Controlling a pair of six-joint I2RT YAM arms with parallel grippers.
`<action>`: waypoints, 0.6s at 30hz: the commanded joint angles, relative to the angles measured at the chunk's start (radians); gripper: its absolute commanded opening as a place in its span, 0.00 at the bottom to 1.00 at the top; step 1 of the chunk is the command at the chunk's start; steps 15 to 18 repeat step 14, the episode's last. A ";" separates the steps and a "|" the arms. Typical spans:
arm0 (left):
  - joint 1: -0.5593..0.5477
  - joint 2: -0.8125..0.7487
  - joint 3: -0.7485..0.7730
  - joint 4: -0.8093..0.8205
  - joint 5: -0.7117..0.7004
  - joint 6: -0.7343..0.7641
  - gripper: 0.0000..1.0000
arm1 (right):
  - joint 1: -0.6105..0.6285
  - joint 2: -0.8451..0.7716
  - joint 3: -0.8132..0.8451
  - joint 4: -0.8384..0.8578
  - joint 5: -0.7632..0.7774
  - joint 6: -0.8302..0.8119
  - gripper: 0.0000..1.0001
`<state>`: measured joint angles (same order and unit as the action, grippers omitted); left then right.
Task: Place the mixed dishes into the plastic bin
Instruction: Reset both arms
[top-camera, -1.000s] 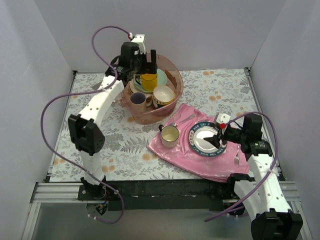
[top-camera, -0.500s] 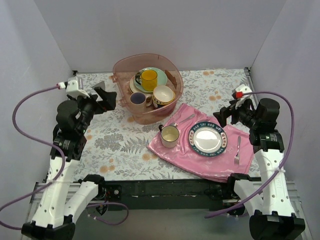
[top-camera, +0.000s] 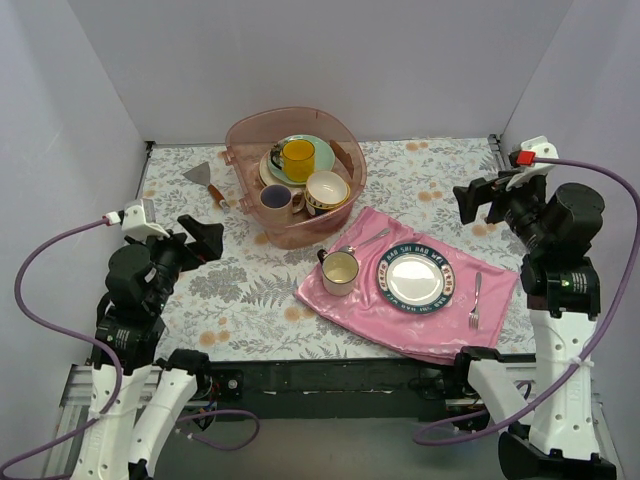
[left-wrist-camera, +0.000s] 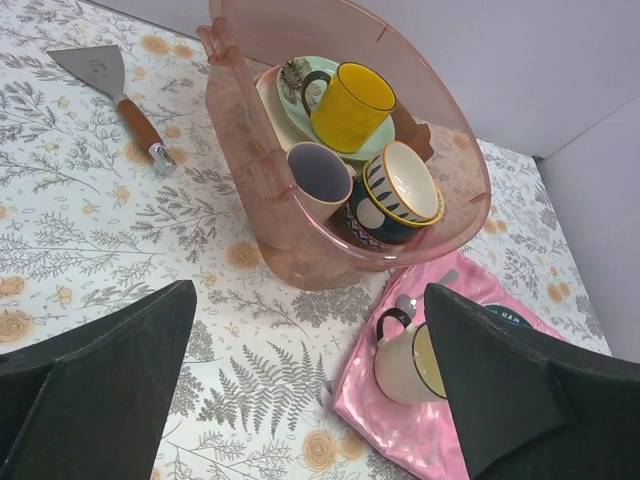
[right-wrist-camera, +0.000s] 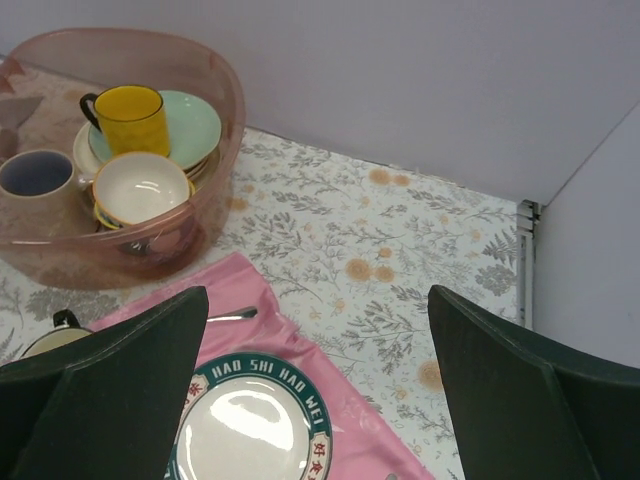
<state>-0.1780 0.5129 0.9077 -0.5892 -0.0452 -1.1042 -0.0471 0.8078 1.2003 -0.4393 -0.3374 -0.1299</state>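
You are holding the left gripper (left-wrist-camera: 310, 288) with its fingers wide apart and nothing between them. The right gripper (right-wrist-camera: 318, 290) is standing the same way, and both are hanging well apart from the plastic bin (top-camera: 298, 235). The yellow mug (top-camera: 298, 160), the pale mug (top-camera: 275, 197), the bowl (top-camera: 327, 190) and the mint-green plate (top-camera: 322, 150) are already lying inside it, so I am judging the task nearly done. The danger is coming from extra moves: reaching for the lettered plate (top-camera: 415, 280) or the cream cup (top-camera: 340, 270) on the pink cloth (top-camera: 350, 305) is adding wrong things, and passing low is risking a push on the bin
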 joint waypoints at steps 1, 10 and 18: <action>0.005 0.015 0.085 -0.064 -0.013 -0.017 0.98 | -0.011 -0.028 0.051 0.004 0.119 0.055 0.99; 0.005 0.047 0.142 -0.089 0.001 -0.025 0.98 | -0.016 -0.045 0.048 0.002 0.170 0.053 0.97; 0.005 0.050 0.142 -0.084 -0.002 -0.014 0.98 | -0.017 -0.041 0.042 0.005 0.181 0.035 0.99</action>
